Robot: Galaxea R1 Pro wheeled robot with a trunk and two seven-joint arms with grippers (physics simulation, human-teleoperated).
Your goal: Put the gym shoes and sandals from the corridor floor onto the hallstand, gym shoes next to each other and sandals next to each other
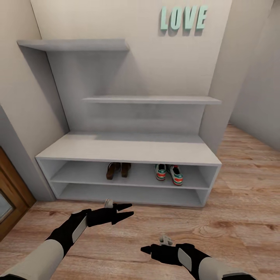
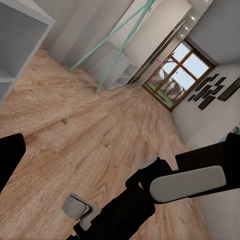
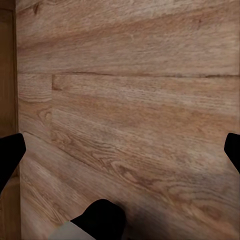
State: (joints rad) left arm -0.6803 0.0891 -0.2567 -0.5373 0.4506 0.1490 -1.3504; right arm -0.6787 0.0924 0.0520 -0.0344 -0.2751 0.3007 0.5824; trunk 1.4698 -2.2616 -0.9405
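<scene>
I am seeing both pairs sitting on the upper shelf of the hallstand [image 1: 128,149]: the sandals [image 1: 118,170] side by side at left, the gym shoes [image 1: 168,173] side by side at right. Nearer me, both arms are hovering over the corridor floor [image 1: 233,217]. The left gripper [image 1: 128,210] is holding its fingers apart, empty; the right gripper [image 1: 146,249] is also spread wide, empty.

1. Both arms have pale grey forearm shells and black wrists.
2. The left gripper [image 1: 126,210] ends in pointed black fingers.
3. The right gripper [image 1: 147,249] is black with a small grey knob.
</scene>
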